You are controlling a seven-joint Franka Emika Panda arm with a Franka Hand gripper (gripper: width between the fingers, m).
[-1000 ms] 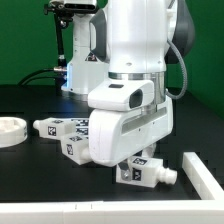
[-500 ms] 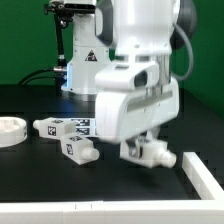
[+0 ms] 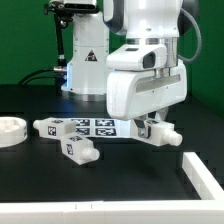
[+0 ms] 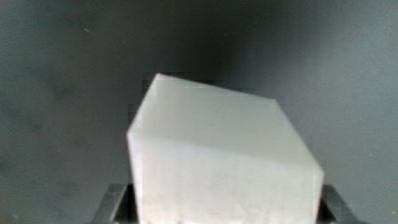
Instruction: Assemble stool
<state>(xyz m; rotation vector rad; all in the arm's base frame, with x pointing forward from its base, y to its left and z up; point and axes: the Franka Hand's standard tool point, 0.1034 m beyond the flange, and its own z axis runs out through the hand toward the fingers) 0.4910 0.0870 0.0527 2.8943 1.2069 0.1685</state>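
My gripper (image 3: 153,126) is shut on a white stool leg (image 3: 166,133) with square tags and holds it just above the black table, right of centre. In the wrist view the leg (image 4: 221,140) fills the middle, with a finger (image 4: 119,205) showing at its side. The round white seat (image 3: 10,130) lies at the exterior view's far left edge, partly cut off. Two more tagged legs lie on the table, one (image 3: 52,127) beside the marker board and one (image 3: 80,151) nearer the front.
The marker board (image 3: 97,126) lies flat behind the loose legs. A long white bar (image 3: 204,171) lies at the exterior view's right front. A white stand with a blue light (image 3: 78,55) rises at the back.
The arm has risen and swung toward the exterior view's right, carrying the leg up off the table. The loose legs and seat have not moved.
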